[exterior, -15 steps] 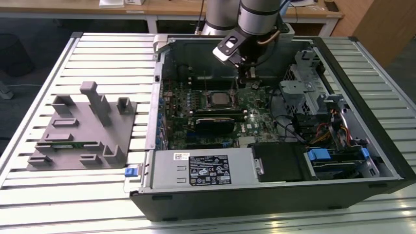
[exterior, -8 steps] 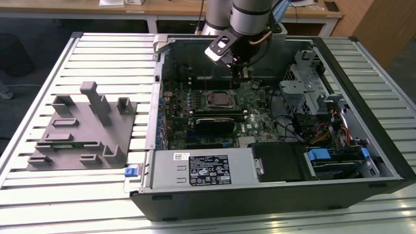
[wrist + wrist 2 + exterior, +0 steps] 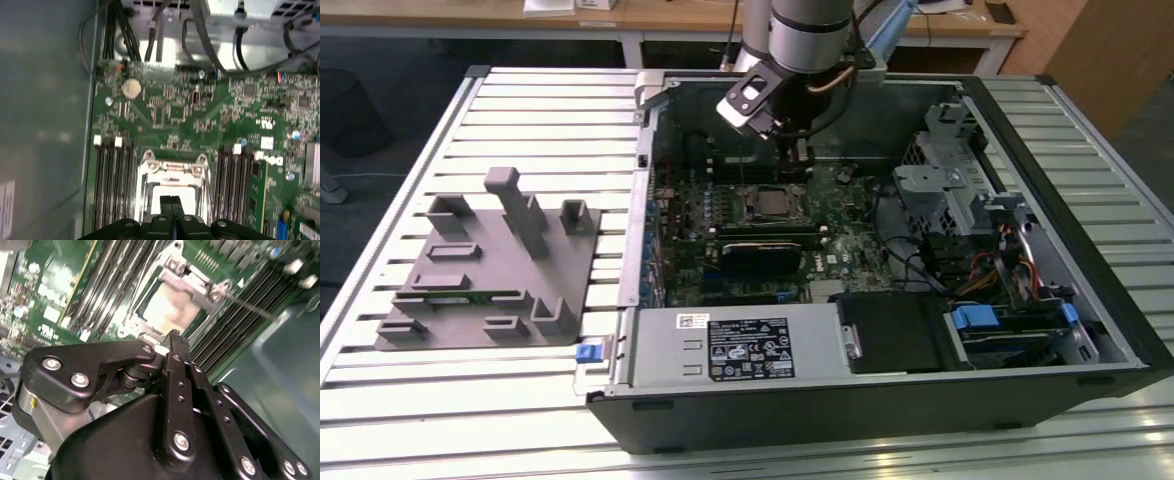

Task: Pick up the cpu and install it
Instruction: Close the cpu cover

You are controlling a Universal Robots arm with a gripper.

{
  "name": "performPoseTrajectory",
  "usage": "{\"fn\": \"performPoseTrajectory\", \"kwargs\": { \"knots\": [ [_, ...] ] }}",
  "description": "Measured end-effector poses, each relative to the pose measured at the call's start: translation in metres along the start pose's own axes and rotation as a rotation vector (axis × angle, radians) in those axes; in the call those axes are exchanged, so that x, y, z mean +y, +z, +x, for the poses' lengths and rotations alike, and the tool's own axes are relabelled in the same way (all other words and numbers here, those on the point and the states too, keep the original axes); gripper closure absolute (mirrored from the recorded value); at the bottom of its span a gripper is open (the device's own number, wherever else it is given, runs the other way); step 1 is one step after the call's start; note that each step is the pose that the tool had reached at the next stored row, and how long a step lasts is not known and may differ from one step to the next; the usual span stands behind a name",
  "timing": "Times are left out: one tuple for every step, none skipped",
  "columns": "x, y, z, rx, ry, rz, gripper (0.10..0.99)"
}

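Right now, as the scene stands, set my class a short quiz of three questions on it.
1. Choose one. Where does the cpu lie?
A. on the table
B. in the socket
C. between the jaws

2. True or false: the jaws stand wide open.

3. Fill in: the fixture stands on the exterior view's ____ of the case.

Key:
1. B
2. False: the jaws are shut, above the cpu.
3. left
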State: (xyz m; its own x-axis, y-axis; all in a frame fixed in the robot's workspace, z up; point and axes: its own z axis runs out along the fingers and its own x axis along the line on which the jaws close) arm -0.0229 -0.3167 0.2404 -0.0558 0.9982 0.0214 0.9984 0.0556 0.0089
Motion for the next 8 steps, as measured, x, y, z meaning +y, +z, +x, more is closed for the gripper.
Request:
{"fn": "performPoseTrajectory", "kwargs": {
  "knots": [
    [-0.0027, 0.0005, 0.0000, 0.0000, 0.000, 0.000, 0.980],
    [-0.0051, 0.0010, -0.0003, -0.0001, 0.000, 0.000, 0.980],
    [-0.0069, 0.0015, -0.0011, -0.0001, 0.000, 0.000, 0.980],
    [-0.0082, 0.0022, -0.0026, 0.0000, 0.000, 0.000, 0.980],
    [-0.0094, 0.0030, -0.0044, 0.0000, 0.000, 0.000, 0.980],
    [-0.0107, 0.0038, -0.0059, 0.0001, 0.000, 0.000, 0.980],
    [-0.0121, 0.0047, -0.0074, 0.0000, 0.000, 0.000, 0.980],
    [-0.0137, 0.0056, -0.0081, 0.0001, 0.000, 0.000, 0.980]
  ]
}}
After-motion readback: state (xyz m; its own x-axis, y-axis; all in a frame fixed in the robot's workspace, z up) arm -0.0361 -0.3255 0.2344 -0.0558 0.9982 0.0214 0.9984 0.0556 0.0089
